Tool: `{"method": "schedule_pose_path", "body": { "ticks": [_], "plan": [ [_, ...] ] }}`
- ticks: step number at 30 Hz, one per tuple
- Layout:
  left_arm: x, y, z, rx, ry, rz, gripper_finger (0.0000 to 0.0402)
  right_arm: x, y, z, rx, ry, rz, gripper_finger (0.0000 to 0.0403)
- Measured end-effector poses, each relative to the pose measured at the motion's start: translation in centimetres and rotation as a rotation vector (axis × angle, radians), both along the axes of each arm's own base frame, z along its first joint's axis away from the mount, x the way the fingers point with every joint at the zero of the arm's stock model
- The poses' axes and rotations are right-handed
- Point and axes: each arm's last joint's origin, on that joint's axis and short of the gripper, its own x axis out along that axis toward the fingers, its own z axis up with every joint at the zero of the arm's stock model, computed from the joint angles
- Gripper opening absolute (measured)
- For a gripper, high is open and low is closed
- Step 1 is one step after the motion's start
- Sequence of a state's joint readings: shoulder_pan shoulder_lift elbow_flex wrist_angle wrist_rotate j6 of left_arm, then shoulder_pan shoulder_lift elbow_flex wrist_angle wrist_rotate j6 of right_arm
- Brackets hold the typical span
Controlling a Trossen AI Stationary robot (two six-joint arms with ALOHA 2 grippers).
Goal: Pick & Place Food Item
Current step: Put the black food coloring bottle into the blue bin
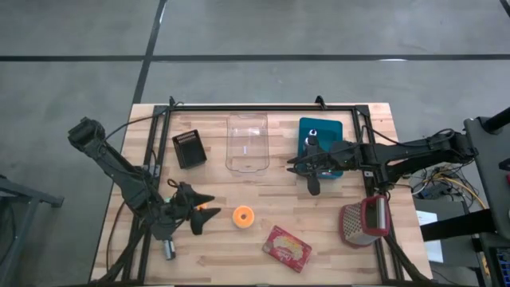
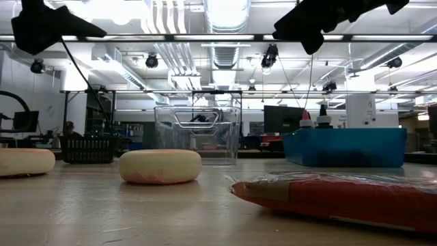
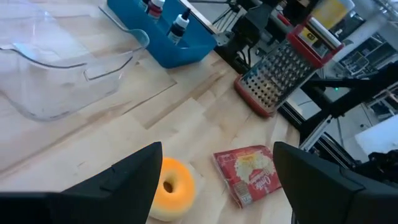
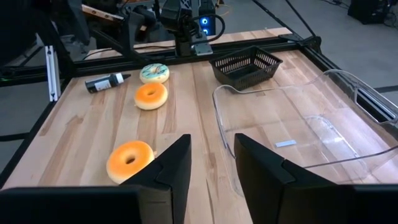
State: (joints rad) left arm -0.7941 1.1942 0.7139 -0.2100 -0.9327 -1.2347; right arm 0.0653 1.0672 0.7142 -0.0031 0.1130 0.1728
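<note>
Three doughnuts lie on the tabletop (image 1: 319, 239): one orange doughnut (image 1: 242, 216) near the front middle, another orange doughnut (image 4: 151, 95) and a pale-iced doughnut (image 4: 154, 73) by the left arm. The left end effector (image 1: 205, 209) hovers beside them, its fingers wide apart and empty. The right end effector (image 1: 307, 167) hangs near the one blue bin (image 1: 335, 127), fingers a narrow gap apart, holding nothing. One clear container (image 1: 246, 143), one black basket (image 1: 189, 148), one grater (image 1: 365, 221), one red snack packet (image 1: 287, 248) and a dark bottle (image 4: 107, 81) also sit there.

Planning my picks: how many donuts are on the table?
3: one orange donut in the open mid-table; a second orange donut and an iced donut near the left arm, mostly hidden from above.
</note>
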Motion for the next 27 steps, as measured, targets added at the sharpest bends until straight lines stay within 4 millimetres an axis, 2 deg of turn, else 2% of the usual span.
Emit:
{"method": "schedule_pose_path", "body": {
  "ticks": [8, 24, 27],
  "plan": [
    [0.03, 0.01, -0.01, -0.025, -0.007, 0.014, 0.0312, 0.00, 0.00, 0.00, 0.000, 0.000, 0.000, 0.0107],
    [0.32, 0.55, -0.22, -0.003, 0.007, 0.040, 0.0312, 0.00, 0.00, -0.01, 0.000, 0.000, 0.000, 0.0117],
    [0.26, 0.59, -0.34, -0.054, 0.007, 0.057, 0.0312, 0.00, 0.00, 0.00, 0.000, 0.000, 0.000, 0.0113]
  ]
}}
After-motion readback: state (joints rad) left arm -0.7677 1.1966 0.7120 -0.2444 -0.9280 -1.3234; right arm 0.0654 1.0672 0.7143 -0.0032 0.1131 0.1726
